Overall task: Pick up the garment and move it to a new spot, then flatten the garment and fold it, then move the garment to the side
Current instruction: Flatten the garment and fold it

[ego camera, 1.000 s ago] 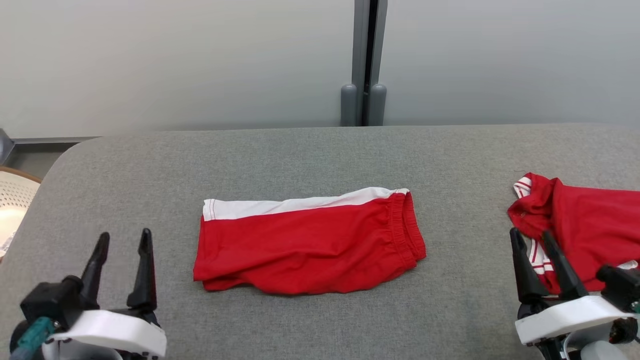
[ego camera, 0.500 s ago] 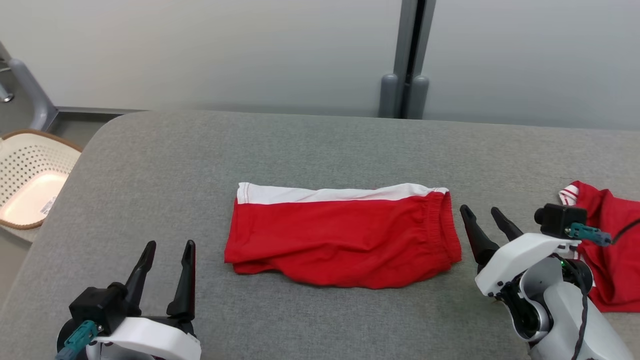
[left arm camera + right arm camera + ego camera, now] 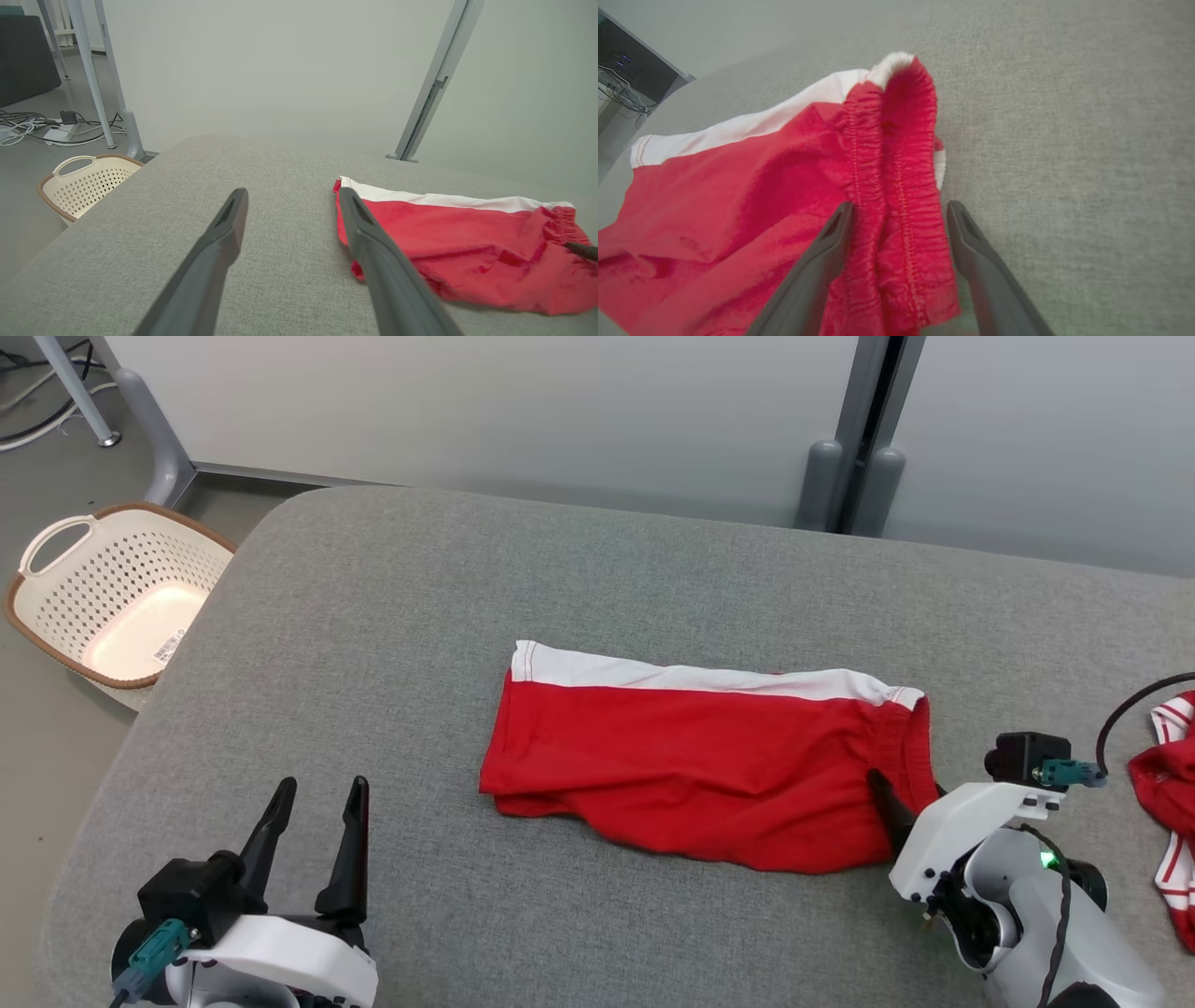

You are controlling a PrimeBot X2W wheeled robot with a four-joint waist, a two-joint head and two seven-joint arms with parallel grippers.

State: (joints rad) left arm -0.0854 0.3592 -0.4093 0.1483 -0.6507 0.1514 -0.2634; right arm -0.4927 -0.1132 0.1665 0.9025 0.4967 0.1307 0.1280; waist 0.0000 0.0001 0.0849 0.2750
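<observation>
The garment is a pair of red shorts with a white side stripe, lying folded flat near the middle of the grey padded table. Its elastic waistband points right. My right gripper stands open at that waistband end. In the right wrist view the right gripper has one finger on either side of the gathered waistband, not closed on it. My left gripper is open over bare table at the lower left, apart from the shorts. In the left wrist view the left gripper has the garment to its right.
A second red and white garment lies at the table's right edge. A cream perforated basket stands on the floor beyond the table's left corner. A grey post rises behind the table against the wall.
The head camera has turned left, shifting the whole picture. My right gripper has moved in from beside the other garment to straddle the shorts' waistband. The left gripper has moved slightly and come down a little.
</observation>
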